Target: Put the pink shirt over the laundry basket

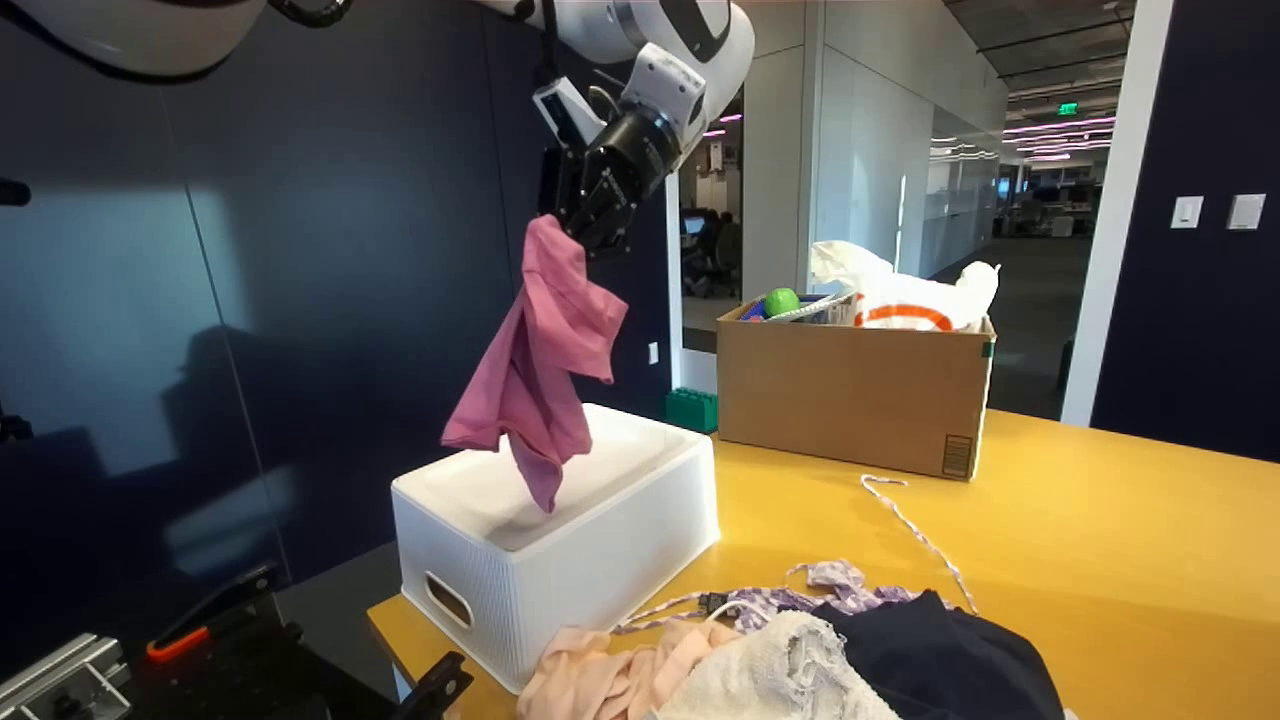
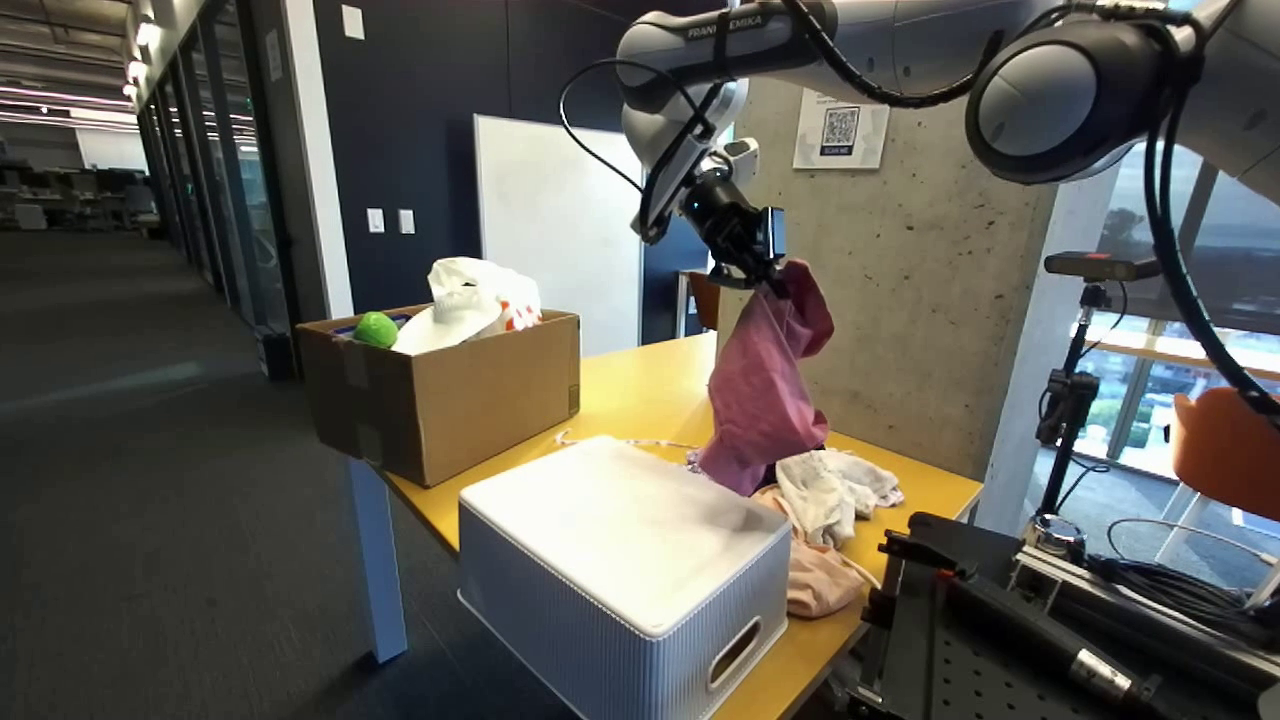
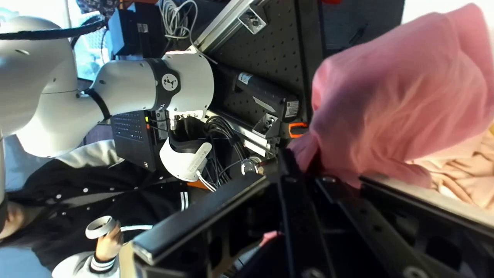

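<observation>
Pressed together, the pincer (image 2: 776, 284) pinches a gathered upper part of the pink shirt (image 1: 560, 330), and the rest drops in loose folds under its own weight. That single high hold likely serves to let it hang free for lowering onto the laundry basket (image 1: 610, 570). The shirt is in the air near the basket, on the side toward the heaped clothes (image 1: 790, 660); how much of it is truly above the basket cannot be told. The basket stands close to an edge of the table (image 1: 1100, 530), and its shape seems to invite draping rather than filling (in an exterior view its top (image 2: 620, 520) looks flat and closed). The clothes lie loose just beside it, presumably so that each is within easy reach. The cardboard box (image 1: 850, 395) stands apart from both, perhaps to leave room for lowering the shirt.
</observation>
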